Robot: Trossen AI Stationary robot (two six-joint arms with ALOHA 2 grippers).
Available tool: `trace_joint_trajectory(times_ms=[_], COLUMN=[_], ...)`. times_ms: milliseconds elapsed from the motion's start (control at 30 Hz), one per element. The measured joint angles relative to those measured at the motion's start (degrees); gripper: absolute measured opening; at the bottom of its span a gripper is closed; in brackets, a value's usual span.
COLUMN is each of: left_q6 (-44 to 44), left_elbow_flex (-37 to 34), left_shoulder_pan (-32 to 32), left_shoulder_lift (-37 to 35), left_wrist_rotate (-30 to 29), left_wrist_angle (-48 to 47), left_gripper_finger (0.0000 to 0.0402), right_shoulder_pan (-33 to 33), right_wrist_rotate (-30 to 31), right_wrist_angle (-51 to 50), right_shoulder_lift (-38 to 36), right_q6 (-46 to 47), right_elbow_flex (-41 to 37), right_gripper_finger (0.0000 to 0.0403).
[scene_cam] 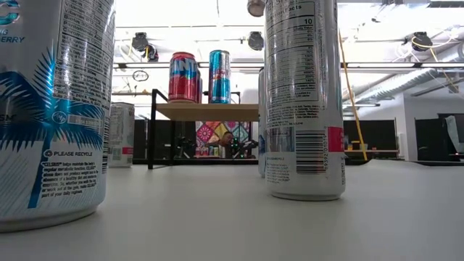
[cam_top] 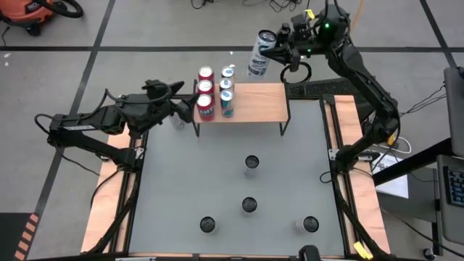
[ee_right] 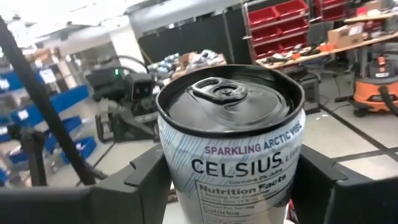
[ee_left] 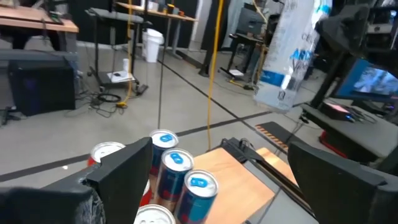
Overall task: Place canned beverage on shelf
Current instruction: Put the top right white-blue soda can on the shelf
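The shelf (cam_top: 257, 103), a light-brown wooden top on thin black legs, stands at the table's far edge. Several red and blue cans (cam_top: 216, 90) stand on its left end; they also show in the low view (scene_cam: 199, 76). My right gripper (cam_top: 278, 52) is shut on a white Celsius can (cam_top: 260, 54), high in the air beyond the shelf's far edge. The can also shows in the left wrist view (ee_left: 289, 56). My left gripper (cam_top: 188, 107) is open and empty beside the shelf's left end, its fingers wide apart in its own wrist view (ee_left: 230, 177). My right gripper pinches the Celsius can's side wall (ee_right: 177, 180) between its two fingers (ee_right: 140, 180), below the top rim, one finger on each side. The fingers come roughly level from the table's right side. The can is lifted clear of everything and is tilted in the high view.
Several loose cans stand on the grey table: at mid-table (cam_top: 251, 163), nearer (cam_top: 249, 205), near left (cam_top: 209, 225) and near right (cam_top: 310, 225). One more can (scene_cam: 121, 134) stands on the table left of the shelf. The shelf's right part (cam_top: 268, 101) is bare.
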Motion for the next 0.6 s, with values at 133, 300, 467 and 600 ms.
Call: trace_joint_trajectory(times_ms=[133, 300, 467, 600], left_q6=[-0.31, -5.95, -9.08, -9.3], left_elbow_flex=[0.0, 0.0, 0.0, -0.02], left_shoulder_pan=[0.0, 0.0, 0.0, 0.0], left_shoulder_lift=[0.0, 0.01, 0.04, 0.04], left_wrist_rotate=[-0.59, -0.78, -0.71, 0.17], left_wrist_angle=[-0.18, -2.87, -5.97, -6.49], left_gripper_finger=[0.0372, 0.0372, 0.0372, 0.0372], right_shoulder_pan=[-1.2, -2.39, -2.95, -2.95], right_wrist_rotate=[-2.86, -4.75, -4.67, -4.91], right_wrist_angle=[-0.27, -0.82, -2.5, -3.2], right_shoulder_lift=[1.56, 3.85, 5.9, 7.64], right_q6=[-2.93, -4.56, -7.84, -10.39], right_elbow_flex=[-0.01, 0.0, -0.01, -0.01], right_gripper_finger=[0.0226, 0.0226, 0.0226, 0.0226])
